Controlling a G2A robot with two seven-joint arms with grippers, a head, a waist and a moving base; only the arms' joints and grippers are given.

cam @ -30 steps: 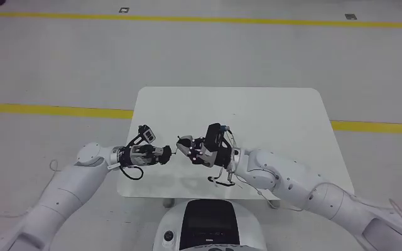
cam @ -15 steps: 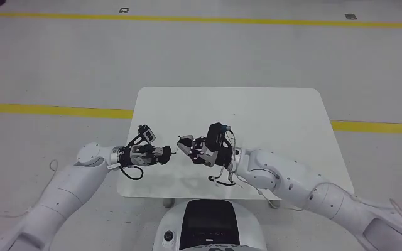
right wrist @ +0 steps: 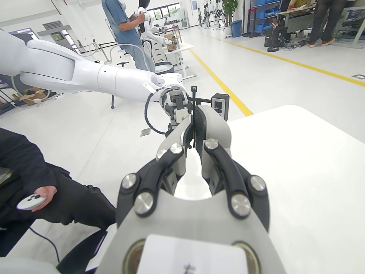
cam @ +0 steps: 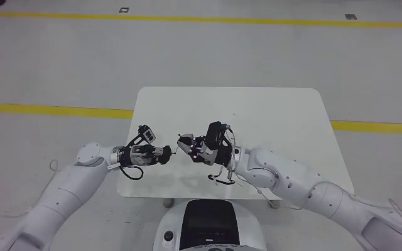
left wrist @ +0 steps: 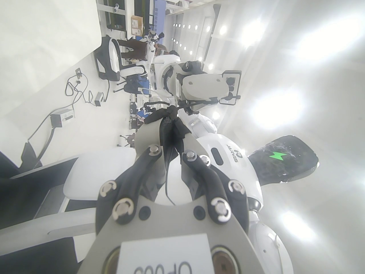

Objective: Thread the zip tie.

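Observation:
The black zip tie (right wrist: pixel 194 88) stands upright between the fingers of my right gripper (right wrist: pixel 194 115), which is shut on its strap with the square head sticking out above the fingertips. My left gripper (left wrist: pixel 171 121) is shut on a black strap (left wrist: pixel 168 155) whose loose end trails back toward the wrist. In the top view the left gripper (cam: pixel 166 153) and right gripper (cam: pixel 182 145) face each other tip to tip, a small gap apart, above the table's near left part. A thin black line (cam: pixel 171 150) spans that gap.
The white table (cam: pixel 264 113) lies under and beyond both grippers, with its left edge close to the left wrist. Grey floor with yellow lines (cam: pixel 63 112) surrounds it.

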